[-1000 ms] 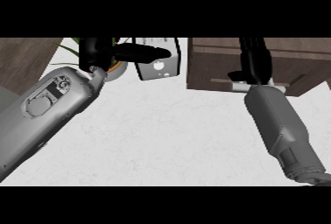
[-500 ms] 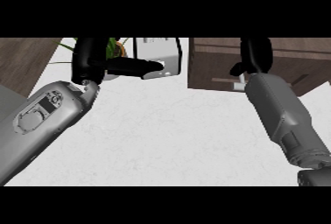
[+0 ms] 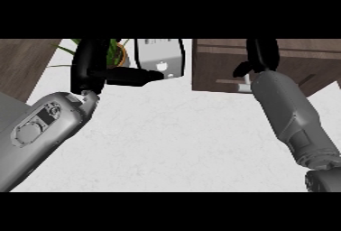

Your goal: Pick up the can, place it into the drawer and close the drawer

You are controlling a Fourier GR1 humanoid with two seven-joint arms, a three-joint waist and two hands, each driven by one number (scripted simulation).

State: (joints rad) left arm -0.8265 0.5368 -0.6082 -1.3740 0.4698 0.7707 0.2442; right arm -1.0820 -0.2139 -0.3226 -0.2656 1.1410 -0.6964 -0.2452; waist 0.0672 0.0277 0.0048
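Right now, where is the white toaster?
In the head view, the white toaster sits at the counter's far edge, left of the dark wooden drawer unit, beside the left robot hand.

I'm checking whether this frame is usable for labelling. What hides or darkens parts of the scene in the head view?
Head view: lighting is flat, with no glare on the white counter. The left hand and right hand are near-black shapes with little visible detail. The left hand covers part of the plant and reaches across the white appliance. The right forearm crosses the brown drawer front. No can shows.
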